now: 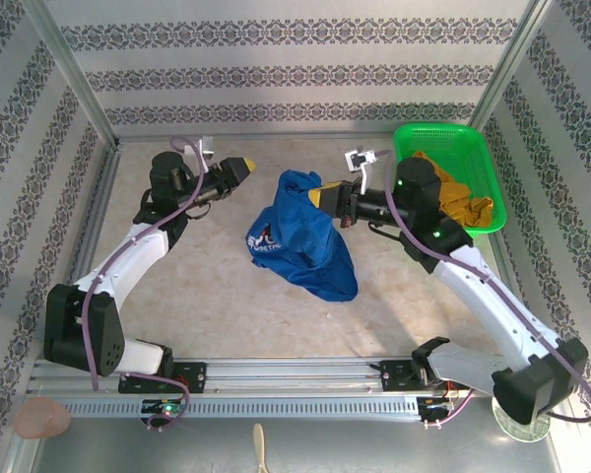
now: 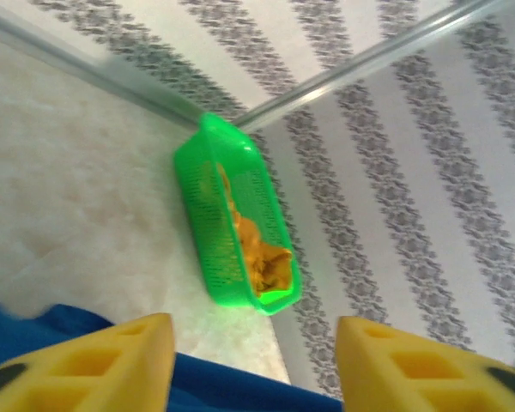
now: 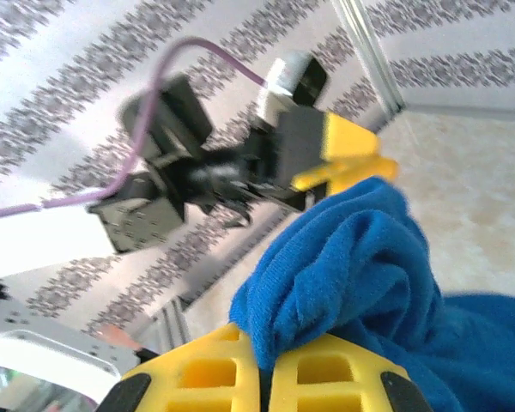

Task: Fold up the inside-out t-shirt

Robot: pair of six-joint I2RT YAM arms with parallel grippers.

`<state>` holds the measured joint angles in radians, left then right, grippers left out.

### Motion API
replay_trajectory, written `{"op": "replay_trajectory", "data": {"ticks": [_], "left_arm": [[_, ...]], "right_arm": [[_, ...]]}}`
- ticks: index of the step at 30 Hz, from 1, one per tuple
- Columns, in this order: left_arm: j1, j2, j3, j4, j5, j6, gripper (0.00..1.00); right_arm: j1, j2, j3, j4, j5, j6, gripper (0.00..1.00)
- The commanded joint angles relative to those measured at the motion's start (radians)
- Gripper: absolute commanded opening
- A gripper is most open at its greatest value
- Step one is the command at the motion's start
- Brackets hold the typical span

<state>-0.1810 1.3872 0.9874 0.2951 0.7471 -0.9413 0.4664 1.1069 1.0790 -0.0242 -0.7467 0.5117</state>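
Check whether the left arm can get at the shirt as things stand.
Probably yes. The left gripper stands open just beside the shirt, with only bare table between. The right gripper pinches the shirt's other side, clear of that path.

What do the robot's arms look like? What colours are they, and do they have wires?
Both the left arm and right arm have white tube-shaped links and chunky black joints. A thin purple cable runs along each. The left tool and right tool have two yellow wedge fingers with hollow pockets. Small green lights glow on the right arm.
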Motion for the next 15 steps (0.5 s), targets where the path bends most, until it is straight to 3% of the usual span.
{"op": "replay_trajectory", "data": {"ticks": [1, 3, 8, 12, 15], "left_arm": [[-0.005, -0.079, 0.005, -0.116, -0.074, 0.043, 0.59], [-0.034, -0.148, -0.018, -0.137, -0.105, 0.025, 0.63], [-0.233, -0.31, -0.049, -0.175, -0.279, -0.01, 0.72], [-0.272, -0.298, 0.053, -0.352, -0.297, 0.166, 0.77], [-0.272, -0.237, 0.15, -0.491, -0.241, 0.395, 0.8]], "right_arm": [[-0.011, -0.003, -0.051, 0.141, -0.027, 0.085, 0.0], [-0.011, 0.005, -0.075, 0.196, -0.014, 0.114, 0.0], [0.0, 0.027, -0.115, 0.257, 0.007, 0.141, 0.0], [0.0, 0.04, -0.126, 0.257, -0.03, 0.13, 0.0], [-0.013, 0.05, -0.129, 0.253, -0.093, 0.111, 0.0]]}}
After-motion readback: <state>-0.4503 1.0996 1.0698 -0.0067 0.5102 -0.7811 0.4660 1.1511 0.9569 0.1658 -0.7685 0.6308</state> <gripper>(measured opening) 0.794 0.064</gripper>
